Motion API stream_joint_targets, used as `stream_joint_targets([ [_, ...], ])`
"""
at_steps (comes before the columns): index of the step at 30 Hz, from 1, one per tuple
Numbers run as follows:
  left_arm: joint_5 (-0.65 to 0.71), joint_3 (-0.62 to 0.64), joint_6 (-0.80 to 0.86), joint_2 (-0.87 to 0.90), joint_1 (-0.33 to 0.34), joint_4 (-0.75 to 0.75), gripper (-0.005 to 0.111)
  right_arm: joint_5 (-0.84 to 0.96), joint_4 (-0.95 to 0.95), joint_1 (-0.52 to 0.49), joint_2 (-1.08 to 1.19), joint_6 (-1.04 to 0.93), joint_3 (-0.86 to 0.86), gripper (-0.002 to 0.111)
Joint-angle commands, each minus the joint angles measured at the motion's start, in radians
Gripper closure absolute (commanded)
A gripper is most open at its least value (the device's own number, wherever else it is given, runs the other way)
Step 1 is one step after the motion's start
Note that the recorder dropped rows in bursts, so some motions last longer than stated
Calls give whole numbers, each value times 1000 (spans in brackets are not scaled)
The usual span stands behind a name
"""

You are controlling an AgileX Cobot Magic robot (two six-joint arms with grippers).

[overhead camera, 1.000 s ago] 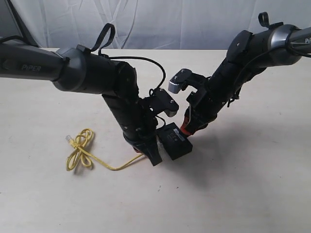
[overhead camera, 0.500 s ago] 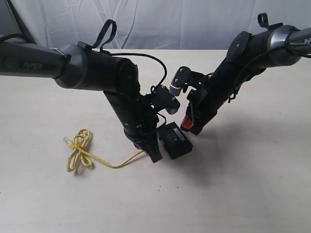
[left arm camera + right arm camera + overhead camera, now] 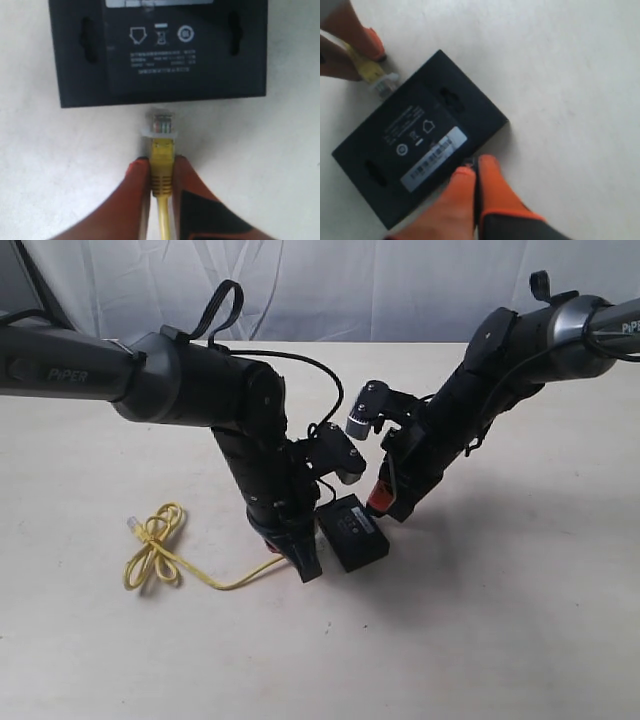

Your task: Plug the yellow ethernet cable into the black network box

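The black network box [image 3: 352, 532] lies flat on the table between the two arms, its pale label [image 3: 434, 159] facing up. My left gripper [image 3: 300, 562] is shut on the yellow ethernet cable [image 3: 155, 546] just behind its clear plug [image 3: 162, 122]. The plug points at the box's [image 3: 160, 50] near side, a small gap away from it. The rest of the cord trails left to a loose loop. My right gripper [image 3: 476, 167] is shut with nothing in it, its orange tips touching the opposite edge of the box [image 3: 420, 135]. No port openings show.
The pale table [image 3: 500, 620] carries nothing else. A white cloth backdrop [image 3: 350, 290] hangs behind it. Both dark arms lean in over the middle, and the cable's free plug [image 3: 130, 523] rests at the loop's far end.
The left gripper and the plug have shifted slightly left, dragging the cable loop left. The box has slid a little left too. The right gripper is still against the box's edge.
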Motion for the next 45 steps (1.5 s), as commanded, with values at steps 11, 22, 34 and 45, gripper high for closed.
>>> stream_joint_targets([
  [11, -29, -4, -17, -3, -1, -41, 107, -3, 63, -3, 25, -53, 4, 109],
  [22, -40, -4, -70, -3, -1, 0, 107, 33, 43, -3, 25, -39, 4, 109],
  [34, 9, -4, -70, -5, 17, -7, 107, 22, 3, -3, 27, 5, 4, 109],
  [45, -15, -4, -54, -16, 17, -102, 107, 20, 10, -3, 33, 5, 4, 109],
])
